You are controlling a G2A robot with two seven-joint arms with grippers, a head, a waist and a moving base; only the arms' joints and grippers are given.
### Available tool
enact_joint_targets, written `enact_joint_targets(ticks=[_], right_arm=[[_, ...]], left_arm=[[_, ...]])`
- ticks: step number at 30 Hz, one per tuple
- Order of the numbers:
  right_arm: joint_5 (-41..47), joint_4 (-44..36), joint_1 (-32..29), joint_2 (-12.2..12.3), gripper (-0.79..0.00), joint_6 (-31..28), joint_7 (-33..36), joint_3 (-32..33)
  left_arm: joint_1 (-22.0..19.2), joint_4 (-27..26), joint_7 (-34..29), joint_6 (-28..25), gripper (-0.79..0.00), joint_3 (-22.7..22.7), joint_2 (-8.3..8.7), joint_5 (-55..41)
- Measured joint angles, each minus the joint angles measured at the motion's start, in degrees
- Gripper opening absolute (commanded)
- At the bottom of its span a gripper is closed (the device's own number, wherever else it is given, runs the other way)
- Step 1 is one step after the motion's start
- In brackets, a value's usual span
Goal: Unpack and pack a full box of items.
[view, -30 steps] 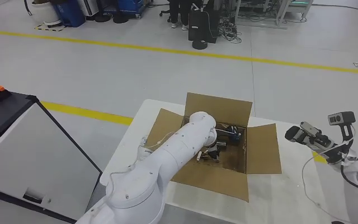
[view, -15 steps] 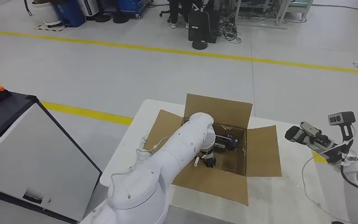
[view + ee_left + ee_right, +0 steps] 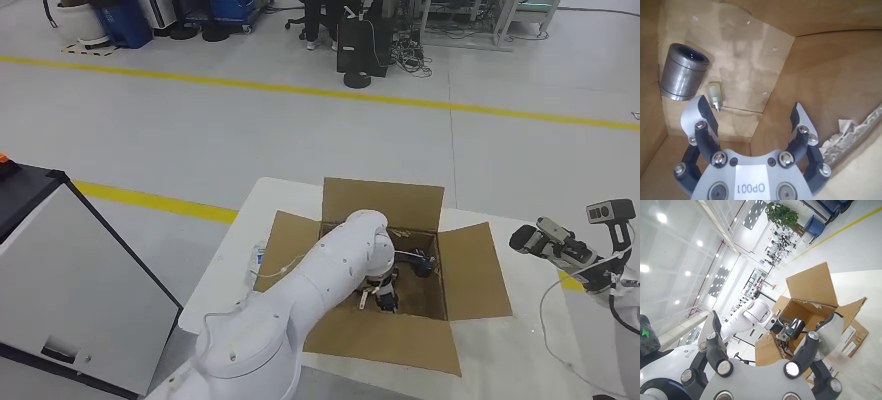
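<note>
Jaws spread wide and holding nothing, the left gripper [image 3: 749, 106] hangs inside the brown cardboard box [image 3: 383, 205], close above its floor. Two parts lie there: one grey steel cylinder [image 3: 684, 72] with a dark bore turned toward the camera, and one small pale plastic fitting with a metal tip [image 3: 714, 94] just beside it, near one black finger pad [image 3: 707, 113]. Neither part touches the gripper. A torn strip of cardboard edge [image 3: 848, 136] runs along one wall. The right gripper [image 3: 775, 321] is likewise spread and empty, raised over the white table [image 3: 500, 370] and well apart from the box. From above, the single box sits on the table with all four flaps folded outward, and the white left arm [image 3: 330, 270] bends over the near-left rim down into it. The right wrist view takes in the box's outer wall, where white shipping labels [image 3: 848, 344] are stuck, and the left arm's wrist entering the opening.
</note>
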Motion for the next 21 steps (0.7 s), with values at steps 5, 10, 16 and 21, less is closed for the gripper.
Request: enact_joint_targets(ticks=[5,10,16,21], right_arm=[[0.0,0.0,0.0,0.0,0.0,0.0,0.0,0.0],[0.0,0.0,0.0,0.0,0.0,0.0,0.0,0.0],[0.0,0.0,0.0,0.0,0.0,0.0,0.0,0.0],[0.0,0.0,0.0,0.0,0.0,0.0,0.0,0.0]], left_arm=[[-0.8,-3.9,-2.8,2.8,0.0,2.3,1.37,-8.1],[-1.8,-8.6,-7.0,7.0,0.0,2.2,3.54,-16.2],[-2.9,-8.8,-4.6,4.6,0.0,2.2,5.98,-15.3],[-3.2,-6.0,0.7,-0.7,0.0,2.2,5.7,-6.7]])
